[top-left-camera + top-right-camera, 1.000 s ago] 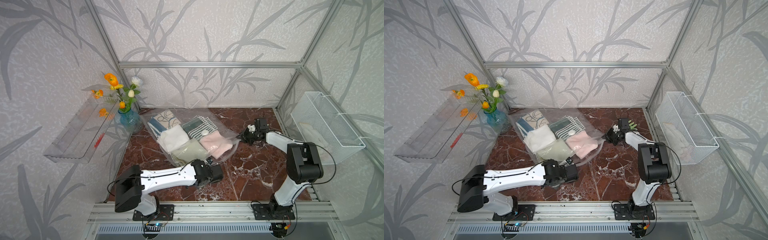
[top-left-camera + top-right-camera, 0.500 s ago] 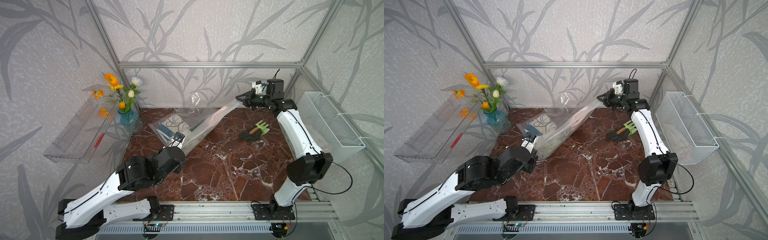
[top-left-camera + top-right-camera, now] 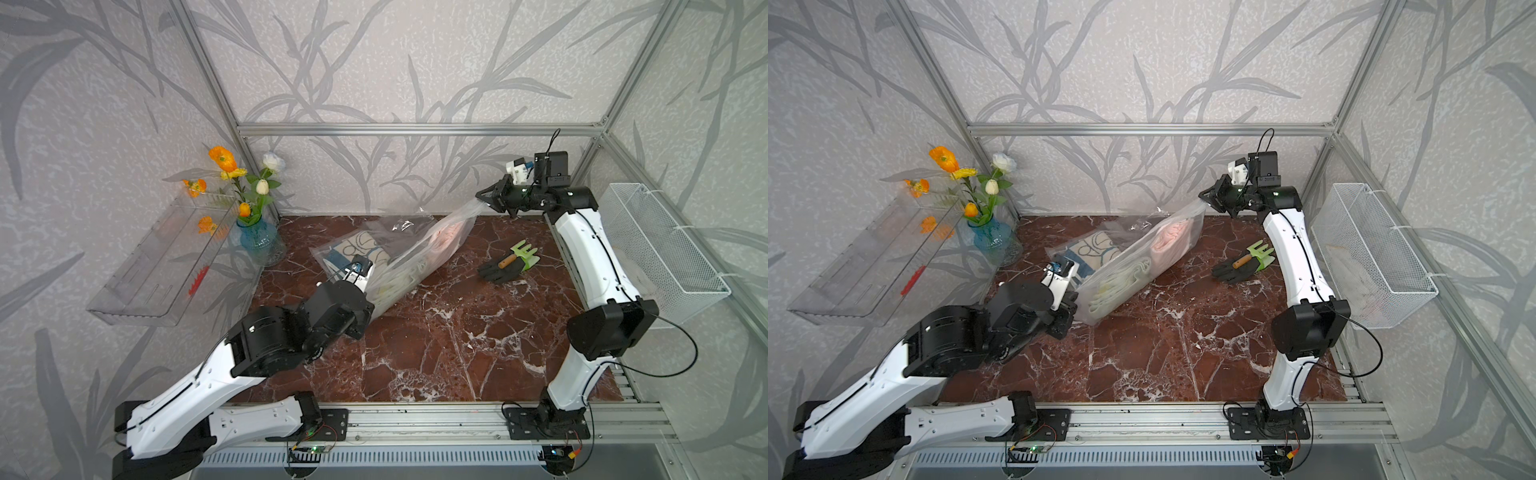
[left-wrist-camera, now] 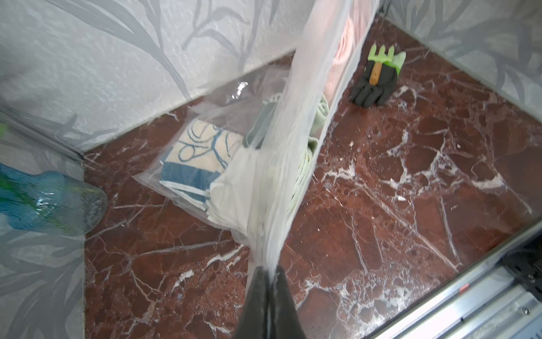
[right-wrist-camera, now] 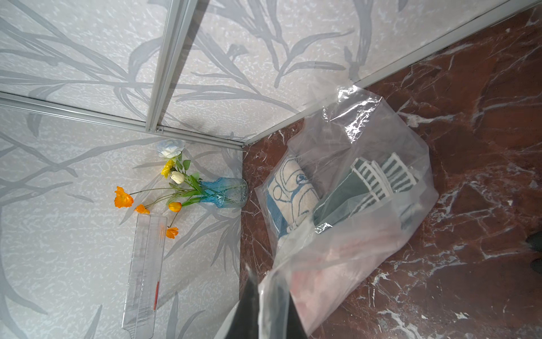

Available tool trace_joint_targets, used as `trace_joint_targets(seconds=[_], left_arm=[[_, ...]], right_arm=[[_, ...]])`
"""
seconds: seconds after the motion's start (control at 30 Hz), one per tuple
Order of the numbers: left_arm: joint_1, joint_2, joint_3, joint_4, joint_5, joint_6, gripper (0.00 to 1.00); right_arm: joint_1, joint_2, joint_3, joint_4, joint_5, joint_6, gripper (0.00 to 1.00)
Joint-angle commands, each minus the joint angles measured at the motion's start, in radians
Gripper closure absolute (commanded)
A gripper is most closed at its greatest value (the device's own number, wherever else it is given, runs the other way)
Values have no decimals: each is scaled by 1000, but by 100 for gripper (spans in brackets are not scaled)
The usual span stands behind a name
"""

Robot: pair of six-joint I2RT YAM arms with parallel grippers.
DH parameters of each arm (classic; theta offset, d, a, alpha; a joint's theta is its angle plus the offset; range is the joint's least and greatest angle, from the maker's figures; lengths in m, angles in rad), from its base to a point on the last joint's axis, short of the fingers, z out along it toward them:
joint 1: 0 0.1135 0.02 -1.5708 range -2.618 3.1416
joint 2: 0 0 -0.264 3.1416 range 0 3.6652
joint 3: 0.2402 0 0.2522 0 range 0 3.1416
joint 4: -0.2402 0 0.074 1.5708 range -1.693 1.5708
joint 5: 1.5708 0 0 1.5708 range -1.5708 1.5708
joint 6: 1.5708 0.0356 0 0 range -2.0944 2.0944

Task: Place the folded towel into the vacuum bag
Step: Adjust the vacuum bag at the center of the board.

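Clear vacuum bag (image 3: 419,253) hung slanted between your arms: your left gripper (image 4: 268,272) clamped its low edge, your right gripper (image 3: 483,199) pinched its high corner. Inside sat folded towels (image 3: 446,237); bag bottom rested on marble table (image 3: 457,332).

The white-and-black left arm (image 3: 195,390) sits low off the front rail, its first link laid out sideways and the next doubled back. Its black elbow and wrist angle up toward mid-desk. The left gripper (image 4: 270,271) has its jaws pressed tight together, with a thin edge of the clear, crinkly plastic vacuum bag (image 3: 415,257) pinched between them. On the other side, the white-and-black right arm (image 3: 590,249) stands tall, black elbow forward and forearm reaching high toward the back. The right gripper (image 3: 483,199) hangs well above the desk, pointing to the robot's left, jaws nearly closed on the vacuum bag's upper corner.
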Motion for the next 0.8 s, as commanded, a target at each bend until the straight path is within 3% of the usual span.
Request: trace_joint_targets(seconds=[0.0, 0.17, 0.3, 0.4, 0.43, 0.57, 0.77], left_arm=[[19, -39, 64, 0, -100, 32, 100], [36, 10, 40, 7, -5, 12, 100], [56, 73, -30, -5, 59, -11, 100], [116, 93, -35, -5, 122, -12, 100], [133, 94, -32, 1, 146, -11, 100], [200, 105, -14, 36, 222, 1, 100], [272, 74, 67, 84, 105, -6, 100]], right_arm=[[-18, -23, 10, 60, -7, 2, 100], [-24, -88, -107, 231, -67, 72, 100], [-61, -99, -129, 90, -20, -14, 100], [-49, -55, 3, -180, 139, -210, 100], [-51, -55, 11, -193, 150, -223, 100], [-77, -83, -99, 52, -38, -70, 100], [-78, -101, -79, 311, -207, 69, 100]])
